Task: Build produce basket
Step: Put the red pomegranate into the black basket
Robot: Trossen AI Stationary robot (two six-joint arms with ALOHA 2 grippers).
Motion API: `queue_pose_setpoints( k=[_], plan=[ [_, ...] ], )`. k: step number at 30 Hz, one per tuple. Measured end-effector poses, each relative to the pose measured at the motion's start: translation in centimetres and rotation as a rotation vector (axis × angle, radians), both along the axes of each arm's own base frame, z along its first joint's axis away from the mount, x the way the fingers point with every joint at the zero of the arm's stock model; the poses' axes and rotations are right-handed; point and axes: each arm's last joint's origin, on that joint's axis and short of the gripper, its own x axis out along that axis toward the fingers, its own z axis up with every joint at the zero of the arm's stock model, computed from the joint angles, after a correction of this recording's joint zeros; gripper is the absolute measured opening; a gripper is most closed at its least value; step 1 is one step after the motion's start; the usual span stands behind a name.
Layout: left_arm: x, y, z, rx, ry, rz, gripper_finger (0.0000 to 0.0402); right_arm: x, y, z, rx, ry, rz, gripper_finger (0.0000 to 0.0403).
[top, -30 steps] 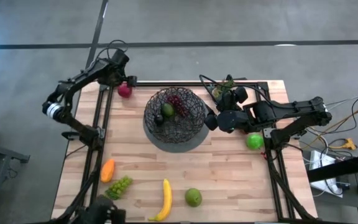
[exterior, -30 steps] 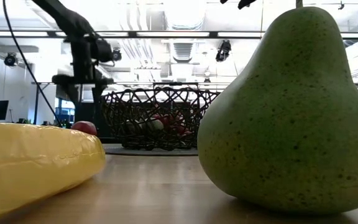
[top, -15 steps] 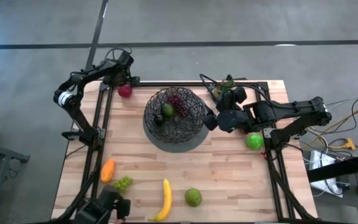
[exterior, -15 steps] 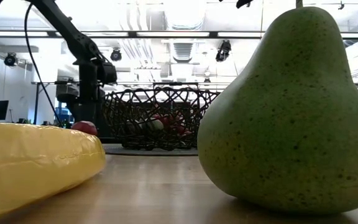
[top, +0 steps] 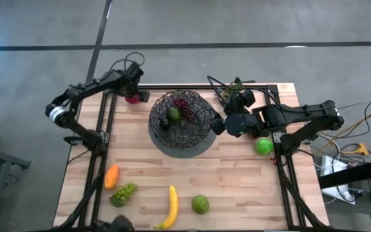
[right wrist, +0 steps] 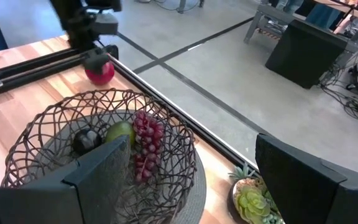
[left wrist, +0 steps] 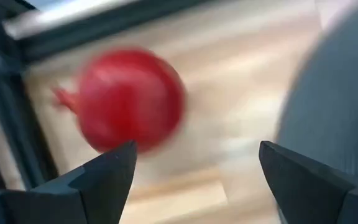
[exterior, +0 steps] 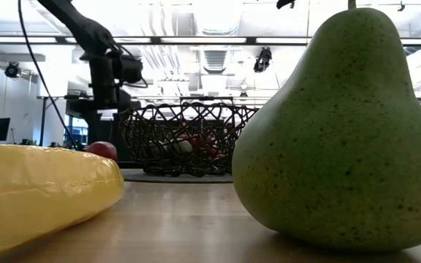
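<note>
The left gripper (top: 136, 90) hangs over the far left corner of the table (top: 237, 174), directly above the red fruit (top: 132, 96) that lies there, and its own wrist view shows its two fingers (left wrist: 107, 177) spread wide with the red fruit (left wrist: 131, 99) framed between and beyond them — the stance of a pick being lined up, though that picture is too smeared to say whether the pads are level with the fruit yet. The fruit sits close to the dark frame rail along the table's far edge, so the jaws probably have little room on that side and more on the side toward the basket (top: 181, 118). The basket rests on a flat grey mat (top: 192, 147) at the back middle of the table, already holding purple grapes (top: 184, 105), a green fruit (top: 174, 115) and something dark. The right gripper (top: 219, 124) waits just beside the basket's right rim, fingers parted and empty, near a leafy plant (top: 234, 90). A green apple (top: 263, 146) lies at the right edge; an orange piece (top: 111, 176), green grapes (top: 124, 192), a banana (top: 171, 206) and a pear (top: 200, 204) are strung along the near side, well apart from the basket — the boards between are bare, leaving an open lane for carrying.
</note>
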Motion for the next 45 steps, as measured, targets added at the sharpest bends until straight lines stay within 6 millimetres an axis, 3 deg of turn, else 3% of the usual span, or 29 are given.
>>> queue_pose_setpoints(
  k=[4,9,16,22,28,38,45],
  plan=[
    [-0.2,-2.5,-0.6,0.028,0.028,-0.021,0.0320,0.0,0.0,0.0,-0.001,-0.002,-0.001,0.0329],
    [-1.7,-3.6,0.8,0.115,-0.008,0.095,0.0320,0.0,0.0,0.0,-0.001,-0.002,-0.001,0.0329],
    [-3.6,-0.7,1.4,0.229,-0.084,0.251,0.0320,0.1,0.0,0.0,-0.001,-0.002,-0.001,0.0329],
    [-3.4,2.2,-1.4,0.178,-0.085,0.294,0.0320,0.2,0.1,0.0,0.015,-0.014,0.012,0.0329],
    [-2.7,3.0,-3.1,0.126,-0.077,0.276,0.0320,0.3,0.3,-0.1,0.076,-0.008,0.071,0.0329],
    [-0.2,0.4,-2.5,0.040,-0.160,-0.045,0.0320,0.3,0.2,0.0,0.069,-0.010,0.066,0.0329],
    [2.0,-3.1,-2.7,-0.050,-0.098,-0.218,0.0320,0.3,0.2,0.0,0.068,-0.010,0.066,0.0329]
  ],
)
